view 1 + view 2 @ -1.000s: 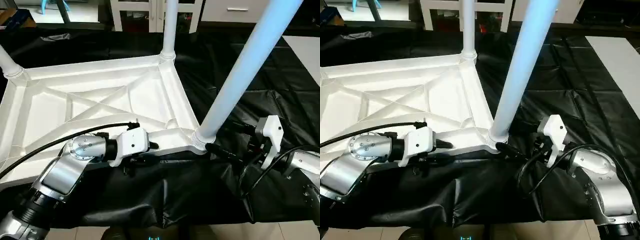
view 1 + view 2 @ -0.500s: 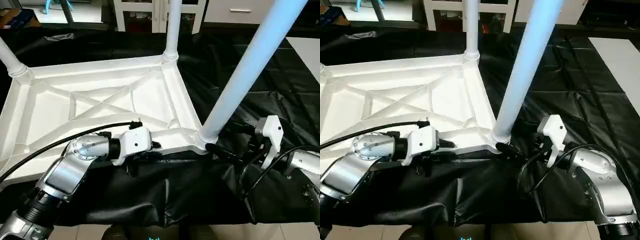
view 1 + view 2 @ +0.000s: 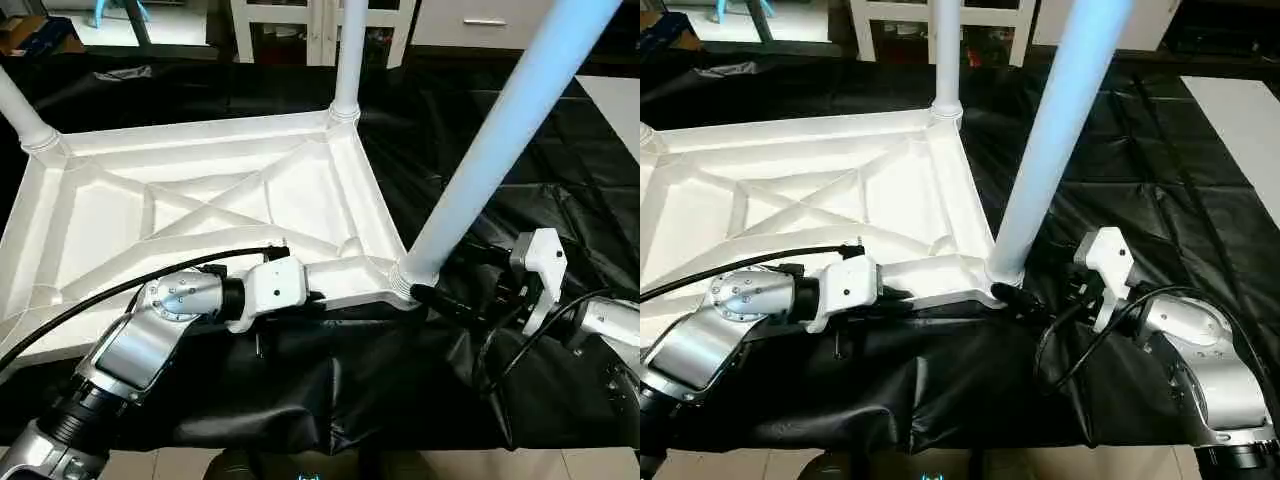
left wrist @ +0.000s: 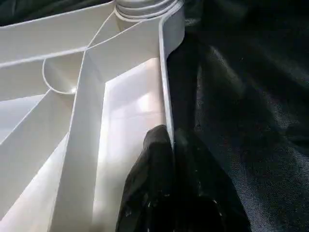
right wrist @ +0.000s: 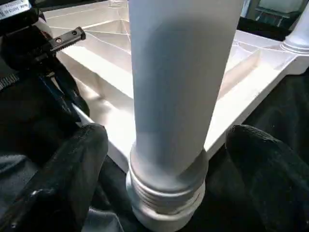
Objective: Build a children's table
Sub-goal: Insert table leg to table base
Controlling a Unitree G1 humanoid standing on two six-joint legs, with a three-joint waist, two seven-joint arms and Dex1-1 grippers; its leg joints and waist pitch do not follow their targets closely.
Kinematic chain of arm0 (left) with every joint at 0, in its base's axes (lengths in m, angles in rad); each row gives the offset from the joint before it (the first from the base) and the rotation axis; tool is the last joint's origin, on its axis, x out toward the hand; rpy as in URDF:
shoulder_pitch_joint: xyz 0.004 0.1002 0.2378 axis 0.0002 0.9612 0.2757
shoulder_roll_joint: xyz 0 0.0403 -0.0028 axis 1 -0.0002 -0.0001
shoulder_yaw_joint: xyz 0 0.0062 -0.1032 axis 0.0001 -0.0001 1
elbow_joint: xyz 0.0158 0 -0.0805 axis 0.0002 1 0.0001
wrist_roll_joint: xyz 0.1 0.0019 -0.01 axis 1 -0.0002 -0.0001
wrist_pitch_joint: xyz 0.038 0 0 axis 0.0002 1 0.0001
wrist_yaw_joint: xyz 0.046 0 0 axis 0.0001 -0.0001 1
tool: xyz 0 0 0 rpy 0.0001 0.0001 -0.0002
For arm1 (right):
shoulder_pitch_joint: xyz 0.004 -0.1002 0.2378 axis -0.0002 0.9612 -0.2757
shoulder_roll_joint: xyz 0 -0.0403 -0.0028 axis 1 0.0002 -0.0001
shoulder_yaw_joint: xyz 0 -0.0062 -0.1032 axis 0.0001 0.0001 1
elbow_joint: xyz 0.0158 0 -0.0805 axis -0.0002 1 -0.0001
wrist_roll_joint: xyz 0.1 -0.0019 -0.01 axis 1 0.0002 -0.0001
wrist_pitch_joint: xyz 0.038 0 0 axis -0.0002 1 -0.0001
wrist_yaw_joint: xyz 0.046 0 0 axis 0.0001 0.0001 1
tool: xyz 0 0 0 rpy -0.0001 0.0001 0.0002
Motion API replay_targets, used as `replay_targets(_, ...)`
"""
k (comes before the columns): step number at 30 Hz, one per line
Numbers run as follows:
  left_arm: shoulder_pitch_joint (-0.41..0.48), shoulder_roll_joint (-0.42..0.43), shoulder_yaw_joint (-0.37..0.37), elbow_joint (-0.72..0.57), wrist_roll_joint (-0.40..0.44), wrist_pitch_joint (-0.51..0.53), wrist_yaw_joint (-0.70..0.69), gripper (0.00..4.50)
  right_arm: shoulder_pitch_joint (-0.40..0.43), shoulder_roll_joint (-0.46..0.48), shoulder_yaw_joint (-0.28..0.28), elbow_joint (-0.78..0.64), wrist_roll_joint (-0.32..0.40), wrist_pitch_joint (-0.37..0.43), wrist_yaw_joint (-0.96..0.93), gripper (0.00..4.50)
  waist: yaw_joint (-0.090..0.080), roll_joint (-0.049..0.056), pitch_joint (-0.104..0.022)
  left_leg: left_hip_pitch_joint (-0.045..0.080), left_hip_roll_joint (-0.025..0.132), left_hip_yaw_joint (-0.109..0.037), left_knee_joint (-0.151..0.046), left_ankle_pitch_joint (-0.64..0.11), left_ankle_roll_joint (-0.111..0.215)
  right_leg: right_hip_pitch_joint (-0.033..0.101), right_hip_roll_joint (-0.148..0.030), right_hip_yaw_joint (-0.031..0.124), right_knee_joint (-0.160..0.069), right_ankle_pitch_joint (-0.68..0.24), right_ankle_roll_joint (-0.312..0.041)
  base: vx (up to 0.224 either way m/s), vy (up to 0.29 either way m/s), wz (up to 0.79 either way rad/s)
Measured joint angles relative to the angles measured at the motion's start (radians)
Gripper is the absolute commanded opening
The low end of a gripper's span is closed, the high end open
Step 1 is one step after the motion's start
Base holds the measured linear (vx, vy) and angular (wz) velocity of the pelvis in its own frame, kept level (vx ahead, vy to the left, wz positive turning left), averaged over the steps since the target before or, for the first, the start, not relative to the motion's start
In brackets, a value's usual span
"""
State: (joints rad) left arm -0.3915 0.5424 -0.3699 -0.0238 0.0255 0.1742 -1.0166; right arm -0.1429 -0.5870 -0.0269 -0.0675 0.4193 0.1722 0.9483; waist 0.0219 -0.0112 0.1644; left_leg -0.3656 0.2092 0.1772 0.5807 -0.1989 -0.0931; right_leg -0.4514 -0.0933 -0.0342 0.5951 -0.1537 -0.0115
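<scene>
The children's table lies upside down, its white X-ribbed tabletop [image 3: 200,200] on the black-draped work table. A long white leg [image 3: 490,150] stands in the near right corner socket, with another leg [image 3: 350,50] at the back corner and a third [image 3: 20,115] at the far left. My left gripper [image 3: 315,297] is shut on the tabletop's near rim; in the left wrist view its black fingers [image 4: 154,183] pinch the thin wall from both sides. My right gripper [image 3: 1025,298] stands open around the base of the near right leg [image 5: 178,96], its fingers [image 5: 72,169] apart from the tube.
Wrinkled black cloth [image 3: 560,170] covers the work table and hangs over its near edge [image 3: 350,420]. White furniture [image 3: 320,25] stands behind the table. Pale floor [image 3: 615,100] shows along the bottom. A black cable [image 3: 120,290] arcs over my left forearm.
My left gripper has closed onto the tabletop's near rim. The right arm has stayed put, still open around the leg. The camera has tilted slightly.
</scene>
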Motion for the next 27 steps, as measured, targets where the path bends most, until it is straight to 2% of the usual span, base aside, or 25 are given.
replay_targets(5, -0.002, -0.007, -0.001, -0.001, 0.009, -0.001, 0.003, 0.06, -0.006, 0.000, 0.000, 0.000, 0.000, 0.000, 0.000, 4.32, 0.009, 0.000, 0.000, 0.000, 0.000, 0.000, 0.000, 0.000, 0.000, 0.000, 0.000, 0.000, 0.000, 0.000, 0.000, 0.000, 0.000, 0.00)
replay_targets(18, -0.005, -0.011, 0.000, 0.002, 0.008, -0.001, 0.002, 0.06, -0.034, 0.004, 0.005, 0.000, 0.000, 0.000, 0.001, 4.32, 0.010, 0.001, 0.000, 0.000, 0.000, 0.000, 0.000, 0.000, 0.000, 0.000, 0.000, 0.000, -0.001, 0.000, 0.000, 0.000, 0.000, 0.00)
replay_targets(19, -0.005, -0.012, 0.000, 0.002, 0.008, -0.001, 0.002, 0.49, -0.038, 0.004, 0.005, 0.000, 0.000, 0.000, 0.001, 4.32, 0.010, 0.001, 0.000, 0.000, 0.000, 0.000, 0.000, 0.000, 0.000, 0.000, 0.000, 0.000, -0.001, 0.000, 0.000, 0.000, 0.000, 0.00)
replay_targets(20, -0.005, -0.017, 0.002, 0.002, 0.006, 0.002, 0.000, 0.61, -0.039, 0.004, 0.005, 0.000, 0.000, 0.000, 0.001, 4.32, 0.011, 0.001, 0.000, 0.000, 0.000, 0.000, 0.000, 0.000, 0.000, 0.000, 0.000, 0.000, -0.001, 0.000, 0.000, 0.000, 0.000, 0.00)
replay_targets(23, -0.005, -0.025, 0.008, 0.000, -0.010, 0.023, -0.004, 0.72, -0.039, 0.006, 0.006, 0.001, -0.001, 0.000, 0.001, 4.32, 0.011, 0.001, 0.000, -0.001, 0.000, 0.000, 0.000, 0.000, 0.000, 0.000, 0.000, 0.000, -0.001, 0.000, 0.000, 0.000, 0.000, 0.00)
replay_targets(24, -0.005, -0.029, 0.010, 0.000, -0.012, 0.026, -0.004, 0.95, -0.039, 0.006, 0.006, 0.001, -0.001, 0.000, 0.001, 4.32, 0.011, 0.002, 0.000, -0.001, 0.000, 0.000, 0.000, 0.000, 0.000, 0.000, 0.000, 0.000, -0.002, 0.000, 0.000, 0.000, 0.000, 0.00)
replay_targets(27, -0.006, -0.047, 0.003, 0.000, -0.024, 0.027, -0.005, 0.95, -0.039, 0.007, 0.007, 0.001, -0.001, 0.000, 0.001, 4.32, 0.011, 0.002, 0.001, -0.001, 0.000, 0.000, -0.001, 0.000, 0.000, 0.000, 0.000, 0.000, -0.002, 0.000, 0.000, 0.000, 0.000, 0.00)
